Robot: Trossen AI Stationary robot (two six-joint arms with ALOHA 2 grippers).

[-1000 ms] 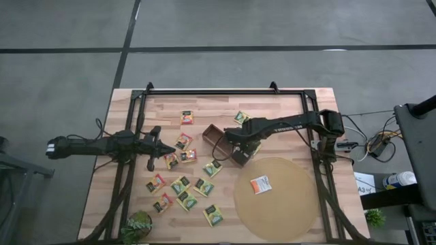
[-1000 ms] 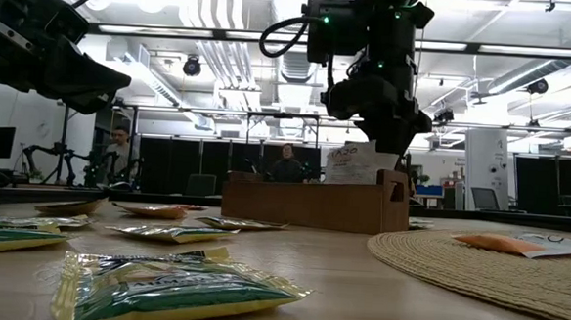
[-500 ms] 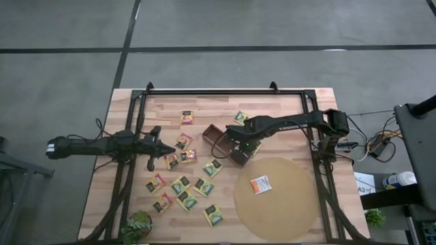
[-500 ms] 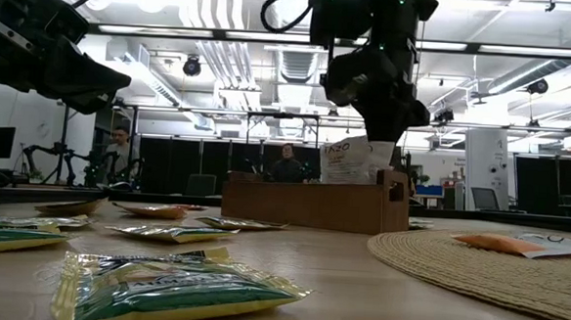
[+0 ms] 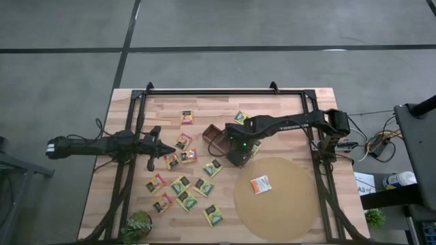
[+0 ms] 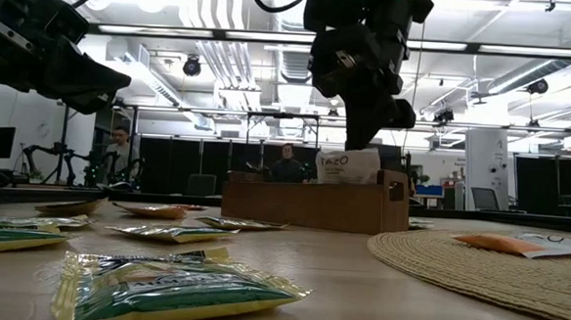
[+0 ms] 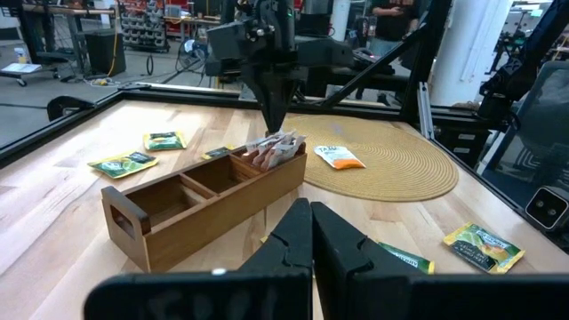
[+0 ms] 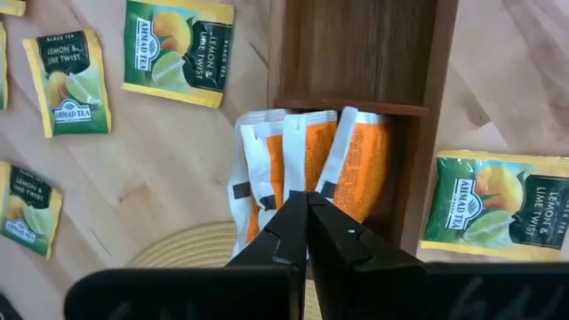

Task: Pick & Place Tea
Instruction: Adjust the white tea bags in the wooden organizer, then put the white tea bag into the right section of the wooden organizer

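A: Looking down from above, where is the right gripper (image 5: 235,145)?
B: Over the end compartment of the brown box (image 5: 225,145), beside the round mat (image 5: 286,204).
A: And from its wrist?
B: Fingers pinched together, empty, above a white-and-orange sachet (image 8: 293,156), standing among others in that compartment.
A: The left gripper (image 5: 169,151)?
B: Clenched, empty, loose sachets (image 5: 181,185) lying just past it.
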